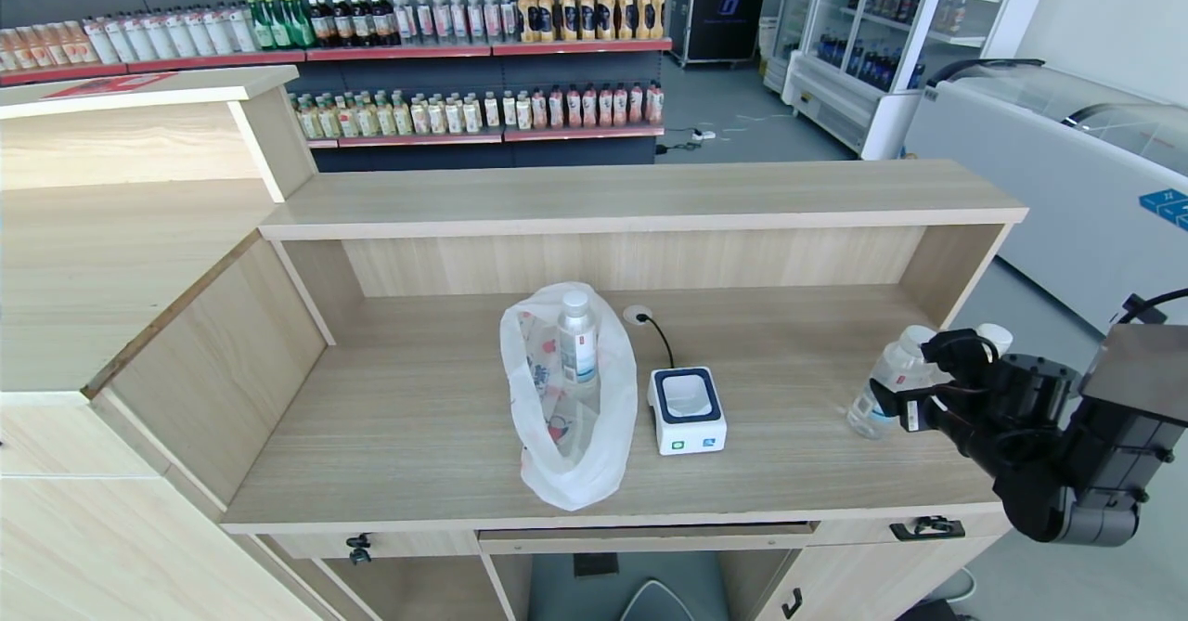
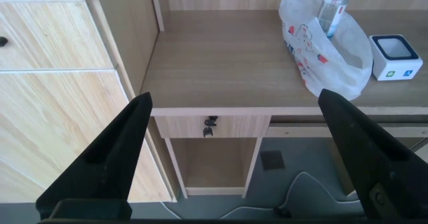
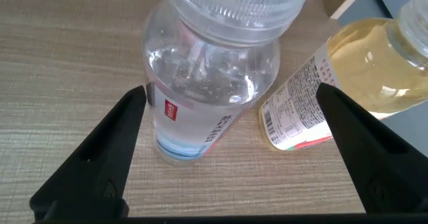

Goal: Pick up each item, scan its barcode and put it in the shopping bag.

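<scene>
A clear water bottle point(image 3: 207, 77) with a white cap stands near the counter's right end point(image 1: 882, 389). Right beside it is a bottle of pale yellow drink point(image 3: 348, 70). My right gripper point(image 3: 231, 93) is open, one finger on either side of the clear bottle, not closed on it point(image 1: 919, 375). The white shopping bag point(image 1: 608, 435) lies at mid-counter with a capped bottle point(image 1: 576, 335) upright in its mouth. The white barcode scanner point(image 1: 687, 409) sits just right of the bag. My left gripper point(image 2: 235, 100) hangs open and holds nothing, high in front of the counter's left end.
The wooden counter point(image 1: 418, 417) has a raised back shelf point(image 1: 640, 196) and a slanted side wall point(image 1: 223, 370) on the left. The scanner's black cable point(image 1: 661, 338) runs to a hole at the back. Drawer handles point(image 1: 926, 528) sit under the front edge.
</scene>
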You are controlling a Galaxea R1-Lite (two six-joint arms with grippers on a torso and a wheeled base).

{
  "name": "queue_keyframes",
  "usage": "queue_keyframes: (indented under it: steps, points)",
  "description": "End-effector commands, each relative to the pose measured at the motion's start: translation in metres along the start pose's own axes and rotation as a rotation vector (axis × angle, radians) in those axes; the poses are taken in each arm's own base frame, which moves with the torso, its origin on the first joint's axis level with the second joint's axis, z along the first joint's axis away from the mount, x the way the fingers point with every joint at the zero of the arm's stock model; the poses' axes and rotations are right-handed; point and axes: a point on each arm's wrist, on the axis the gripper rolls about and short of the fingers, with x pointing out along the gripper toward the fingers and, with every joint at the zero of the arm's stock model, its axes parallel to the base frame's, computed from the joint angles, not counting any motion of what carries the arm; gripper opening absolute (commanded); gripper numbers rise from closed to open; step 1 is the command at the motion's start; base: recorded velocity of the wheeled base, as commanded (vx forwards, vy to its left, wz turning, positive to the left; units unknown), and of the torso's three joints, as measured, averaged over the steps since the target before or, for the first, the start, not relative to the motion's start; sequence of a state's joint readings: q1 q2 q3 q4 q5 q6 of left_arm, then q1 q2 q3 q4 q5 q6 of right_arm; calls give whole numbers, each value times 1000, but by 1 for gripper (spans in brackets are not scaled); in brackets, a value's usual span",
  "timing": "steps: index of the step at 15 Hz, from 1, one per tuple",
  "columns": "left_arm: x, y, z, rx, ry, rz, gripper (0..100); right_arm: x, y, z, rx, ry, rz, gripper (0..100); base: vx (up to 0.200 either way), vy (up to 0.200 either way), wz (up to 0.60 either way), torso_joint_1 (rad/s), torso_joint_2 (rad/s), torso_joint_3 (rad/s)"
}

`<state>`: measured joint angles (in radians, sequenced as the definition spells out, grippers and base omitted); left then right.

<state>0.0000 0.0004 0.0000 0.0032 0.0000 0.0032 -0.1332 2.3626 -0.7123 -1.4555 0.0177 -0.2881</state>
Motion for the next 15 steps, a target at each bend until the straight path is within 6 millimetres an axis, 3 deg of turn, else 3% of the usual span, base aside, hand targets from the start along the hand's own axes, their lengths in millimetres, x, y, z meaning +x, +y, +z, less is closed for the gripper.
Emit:
queue_keyframes:
  steps: [1,8,15]
  points:
    - [0,0,0,0,-1,0,100,7,2,-1,-2,-13,3,100,0,0,0,0,0,0]
    - [0,0,0,0,-1,0,100,15,17,-5,-5,-30,31,100,0,0,0,0,0,0]
    - [0,0,0,0,-1,0,100,18,17,-10,-7,-33,30,100,0,0,0,0,0,0]
